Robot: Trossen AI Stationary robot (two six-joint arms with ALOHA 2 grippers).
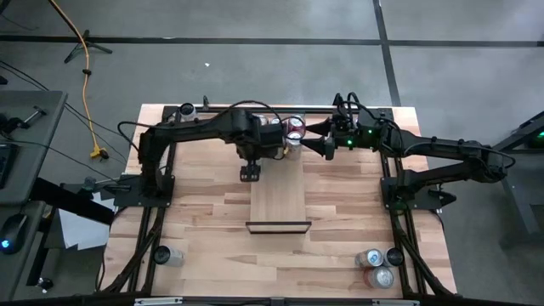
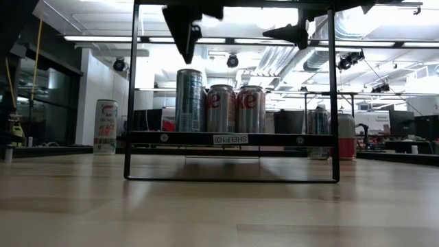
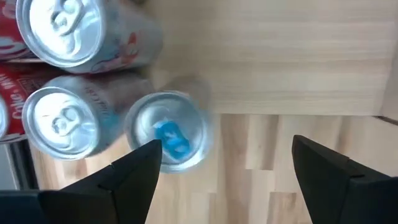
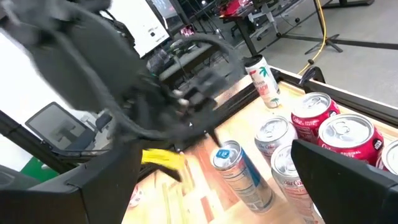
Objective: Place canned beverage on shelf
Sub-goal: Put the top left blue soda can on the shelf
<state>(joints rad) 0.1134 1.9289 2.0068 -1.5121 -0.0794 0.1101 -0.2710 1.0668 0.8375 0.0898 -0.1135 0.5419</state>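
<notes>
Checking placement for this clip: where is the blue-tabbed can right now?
The blue-tabbed can stands on the shelf at its far end, beside the red-and-silver cans, just below the open left claw.

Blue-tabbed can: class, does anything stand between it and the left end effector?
Nothing visible does. The open left end effector hangs directly above the blue-tabbed can, which stands on the shelf. Two neighbouring cans stand beside it, not in between.

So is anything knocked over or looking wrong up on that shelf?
Nothing stands out. The cans on the shelf stand upright in a row, including the tall can with the blue tab. The left tool hangs open above it; the right tool waits open nearby.
</notes>
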